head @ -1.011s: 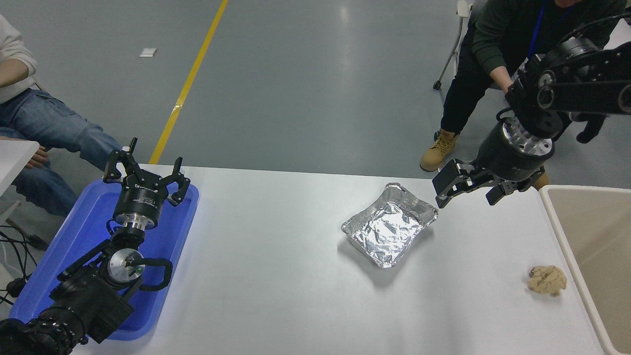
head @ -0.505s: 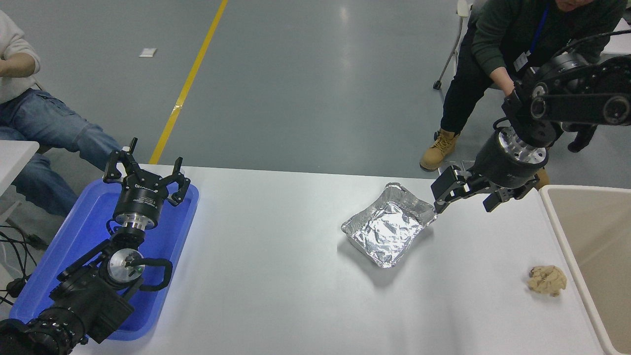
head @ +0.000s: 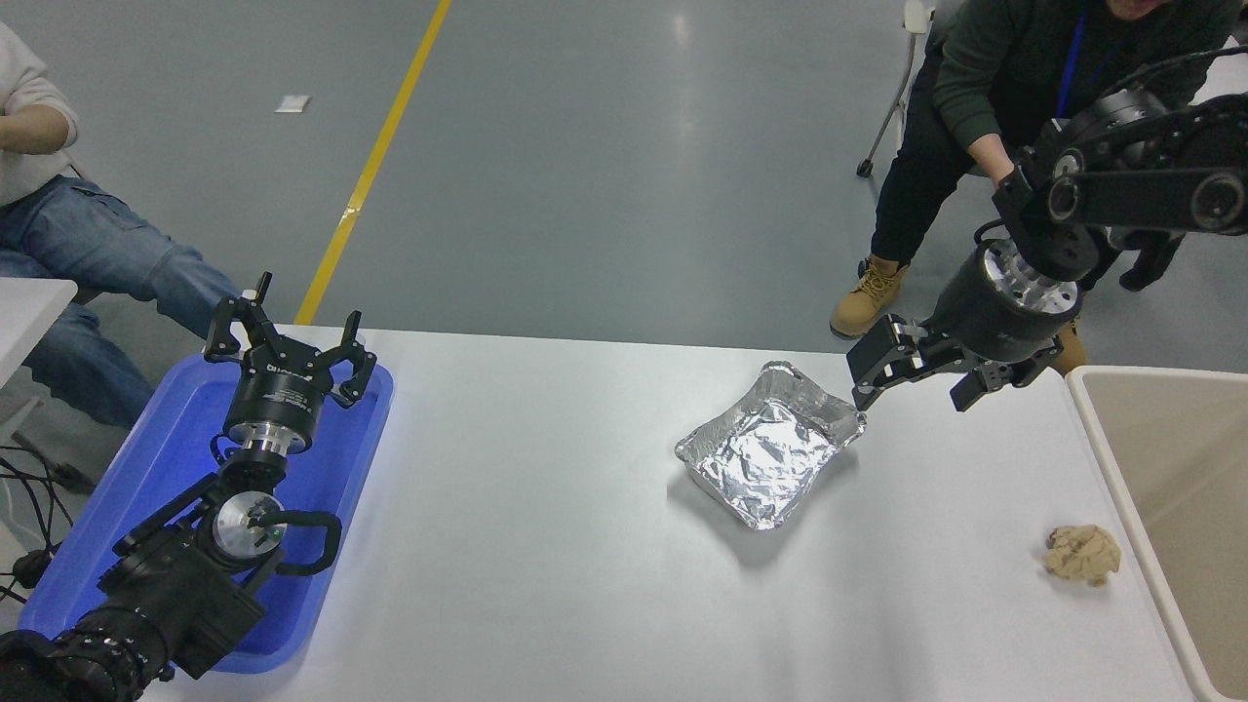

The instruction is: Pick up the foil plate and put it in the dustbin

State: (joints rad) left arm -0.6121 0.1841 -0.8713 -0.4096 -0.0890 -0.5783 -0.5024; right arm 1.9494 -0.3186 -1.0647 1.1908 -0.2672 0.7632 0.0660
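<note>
The step in hand looks like the approach: the right gripper [head: 912,375], fingers wide and empty, hangs near the table's far edge just beside the foil plate [head: 770,446], and next must lower onto its rim, then carry it to the dustbin [head: 1107,429] at the right edge.

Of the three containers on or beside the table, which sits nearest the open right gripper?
The foil plate, just below the right gripper; the dustbin is farther right, the blue tray far left.
</note>
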